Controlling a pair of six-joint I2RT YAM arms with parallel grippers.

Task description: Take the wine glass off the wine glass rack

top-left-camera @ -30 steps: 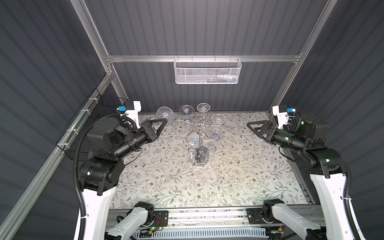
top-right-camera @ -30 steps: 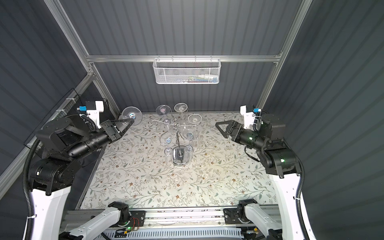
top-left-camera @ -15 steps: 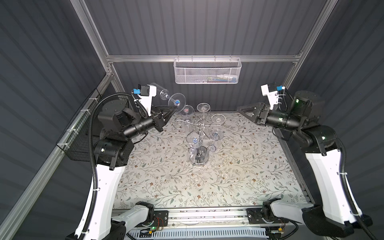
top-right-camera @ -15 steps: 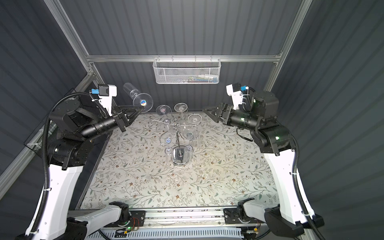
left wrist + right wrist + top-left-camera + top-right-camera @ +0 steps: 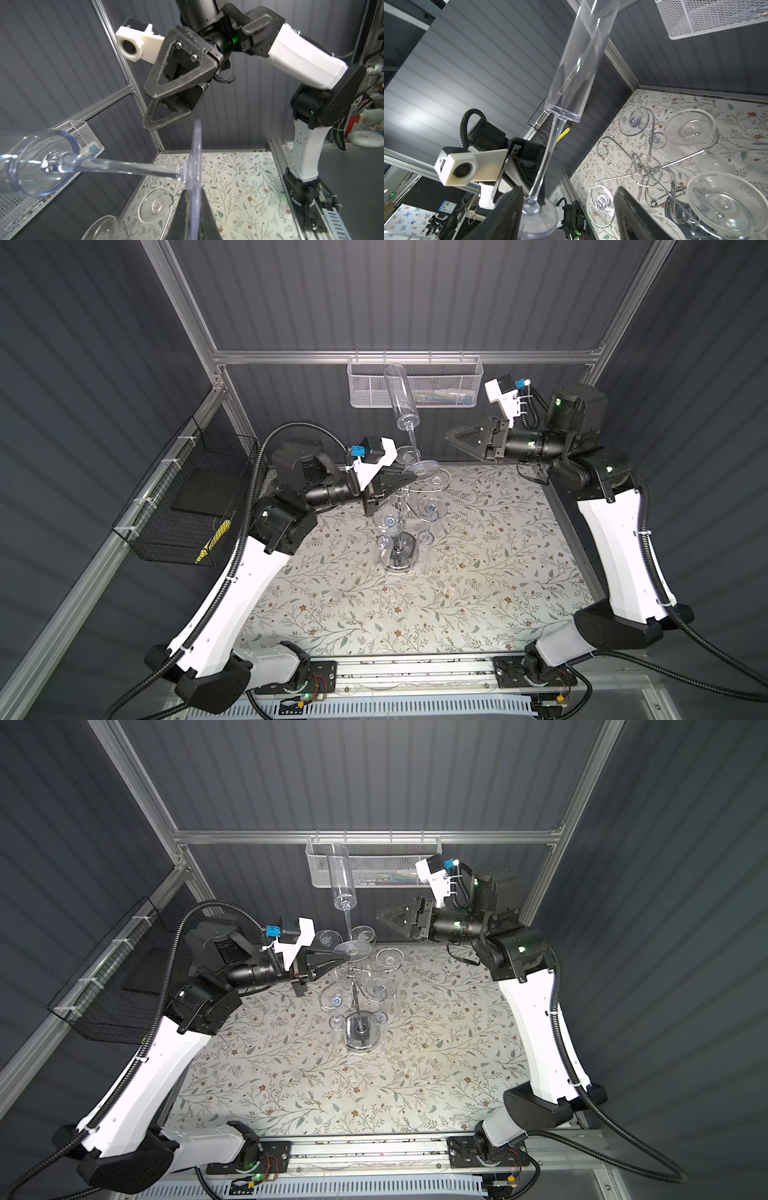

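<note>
My left tool (image 5: 411, 477) is clenched on the flat foot of the wine glass (image 5: 401, 396), which stands nearly upright in the air above the rack (image 5: 404, 551). My right tool (image 5: 451, 434) has its jaws apart, near the glass stem, and grasps nothing.

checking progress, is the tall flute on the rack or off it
Off. The flute is held above the rack, bowl up, its foot clamped in the left pincer and clear of the rack's scroll arms.
</note>
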